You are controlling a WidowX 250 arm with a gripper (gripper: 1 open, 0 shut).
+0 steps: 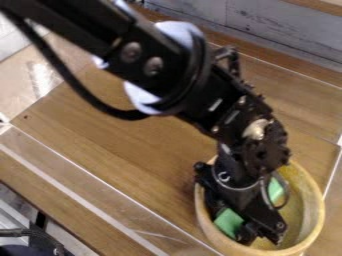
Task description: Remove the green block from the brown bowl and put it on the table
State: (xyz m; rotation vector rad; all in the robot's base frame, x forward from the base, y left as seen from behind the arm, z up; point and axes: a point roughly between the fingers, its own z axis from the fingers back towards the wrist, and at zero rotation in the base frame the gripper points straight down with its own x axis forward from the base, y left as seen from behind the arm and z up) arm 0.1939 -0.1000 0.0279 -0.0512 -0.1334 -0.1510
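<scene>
The brown bowl sits on the table at the lower right. My black gripper reaches down into it from the upper left. The green block lies inside the bowl under the gripper. One green end shows at the lower left of the fingers and a second green patch at their upper right. The fingers straddle the block's middle and hide it. The blur and the dark housing keep me from seeing whether the jaws press on it.
Low clear plastic walls edge the table on the left and front. A white rounded part of my arm shows around its black link. The thick black arm crosses the upper half of the view.
</scene>
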